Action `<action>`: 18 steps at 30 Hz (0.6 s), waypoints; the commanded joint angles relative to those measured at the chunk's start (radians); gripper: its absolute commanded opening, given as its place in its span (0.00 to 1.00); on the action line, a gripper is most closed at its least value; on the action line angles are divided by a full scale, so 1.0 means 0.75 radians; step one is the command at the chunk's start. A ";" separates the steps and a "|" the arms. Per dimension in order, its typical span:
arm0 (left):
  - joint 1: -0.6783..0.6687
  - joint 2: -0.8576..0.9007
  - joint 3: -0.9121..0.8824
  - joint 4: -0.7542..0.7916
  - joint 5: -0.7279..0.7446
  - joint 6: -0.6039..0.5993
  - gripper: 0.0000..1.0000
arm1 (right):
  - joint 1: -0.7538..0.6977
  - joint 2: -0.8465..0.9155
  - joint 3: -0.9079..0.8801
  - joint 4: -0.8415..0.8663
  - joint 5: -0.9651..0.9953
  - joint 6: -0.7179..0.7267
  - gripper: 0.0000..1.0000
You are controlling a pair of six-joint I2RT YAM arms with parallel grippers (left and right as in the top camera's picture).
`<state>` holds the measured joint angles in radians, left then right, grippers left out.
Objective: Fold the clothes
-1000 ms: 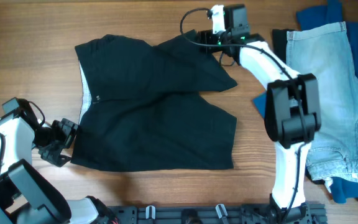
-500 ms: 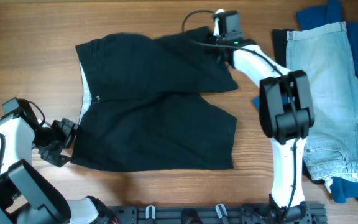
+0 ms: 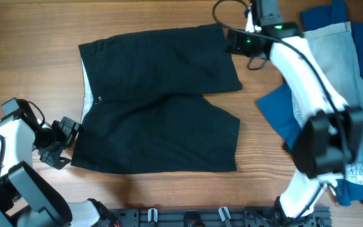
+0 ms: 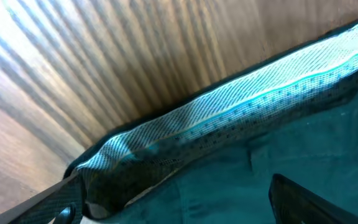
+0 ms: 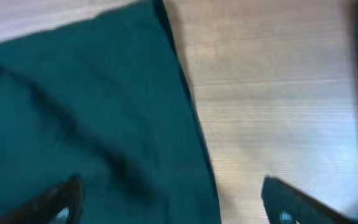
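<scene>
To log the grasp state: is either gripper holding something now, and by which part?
Nothing is held. The right gripper is open over a leg edge of the black shorts; the left gripper is open at their waistband corner.

The wooden tabletop (image 3: 30,25) has pale brown grain running left to right. 1 pair of black shorts (image 3: 162,107) lies spread flat across its middle, with the waistband to the left and the 2 legs pointing right. At the right edge sits a heap of clothes. A light denim garment (image 3: 361,75) rests over a dark blue garment (image 3: 275,112), whose corner juts out left toward the shorts. A strip of bare wood separates shorts and heap.
</scene>
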<state>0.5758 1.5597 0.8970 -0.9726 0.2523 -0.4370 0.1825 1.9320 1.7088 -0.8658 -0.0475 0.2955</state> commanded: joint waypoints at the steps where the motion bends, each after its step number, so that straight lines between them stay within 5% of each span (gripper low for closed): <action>1: 0.004 -0.004 0.011 -0.085 0.035 0.061 0.97 | -0.001 -0.068 -0.003 -0.383 -0.131 0.208 1.00; 4: 0.004 -0.004 0.008 -0.127 0.036 0.065 0.98 | 0.032 -0.072 -0.101 -0.612 -0.373 0.212 1.00; 13: 0.001 -0.004 -0.027 -0.175 0.036 0.065 0.99 | 0.152 -0.437 -0.606 -0.502 -0.502 0.423 1.00; 18: -0.004 -0.004 -0.083 -0.251 0.069 0.040 1.00 | 0.338 -0.596 -0.868 -0.398 -0.562 0.794 1.00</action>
<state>0.5758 1.5597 0.8558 -1.1427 0.2638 -0.4015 0.3809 1.5379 1.1263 -1.2030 -0.4274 0.7017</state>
